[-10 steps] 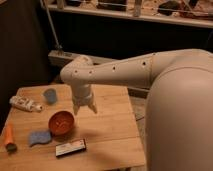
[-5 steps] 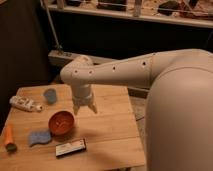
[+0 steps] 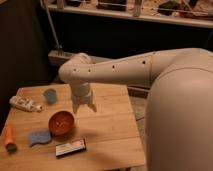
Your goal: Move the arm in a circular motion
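Note:
The off-white arm [image 3: 130, 72] reaches from the right across the wooden table [image 3: 107, 130], with small dark holes along its thick segment and a rounded elbow [image 3: 75, 70] at the left. From the elbow a short wrist points down to the pronged gripper [image 3: 84, 107]. The gripper hangs above the table's middle, just right of an orange bowl [image 3: 61, 123], and holds nothing.
On the table's left part lie a blue cup [image 3: 49, 95], a white tube [image 3: 25, 104], an orange marker [image 3: 9, 137], a blue sponge [image 3: 39, 137] and a white flat box with dark edges. A railing and dark wall stand behind.

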